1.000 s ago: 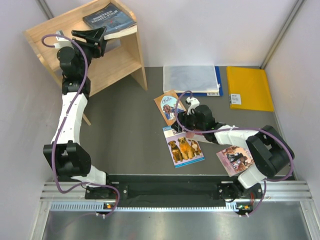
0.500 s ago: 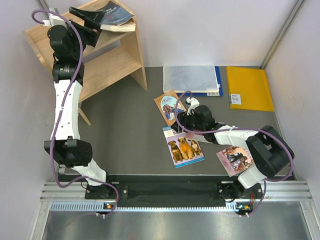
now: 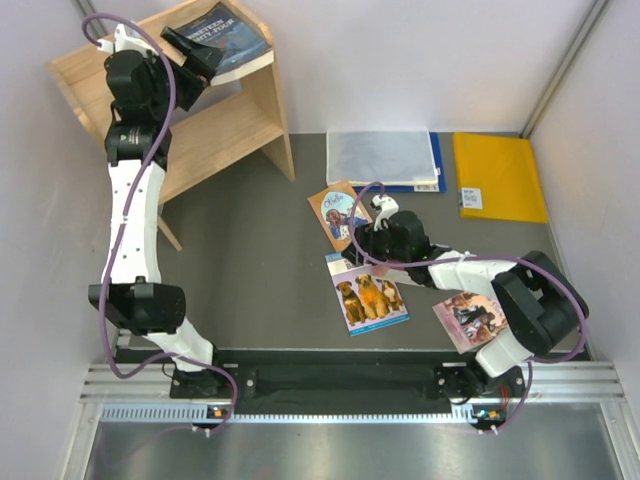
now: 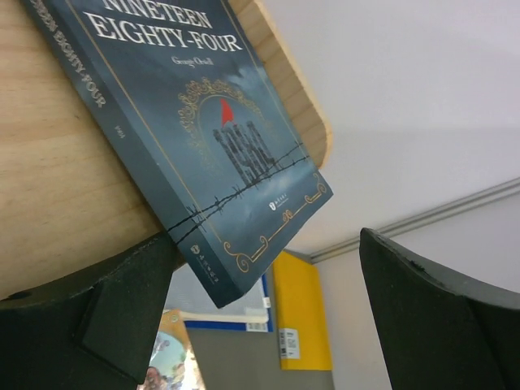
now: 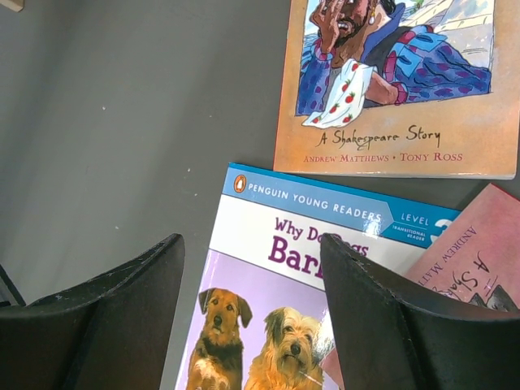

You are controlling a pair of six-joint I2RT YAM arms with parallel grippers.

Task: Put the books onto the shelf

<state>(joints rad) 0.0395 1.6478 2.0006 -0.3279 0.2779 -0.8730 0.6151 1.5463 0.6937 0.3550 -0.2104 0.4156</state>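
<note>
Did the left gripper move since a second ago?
Yes. In the top view the left gripper has turned over the shelf, still near the blue book's edge. It is open, with the book lying free.

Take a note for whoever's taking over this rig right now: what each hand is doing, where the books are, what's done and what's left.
Left hand: open, at the shelf top, beside the dark blue book, not gripping it.
Right hand: open, empty, low over the books on the table.
Done: the dark blue book lies flat on the top board, one corner over the edge.
Left: four books on the table. They are the dogs book under the right hand, the orange-brown book just beyond it, the maroon-red book beside them, and the pink-purple book near the right arm's base.
</note>
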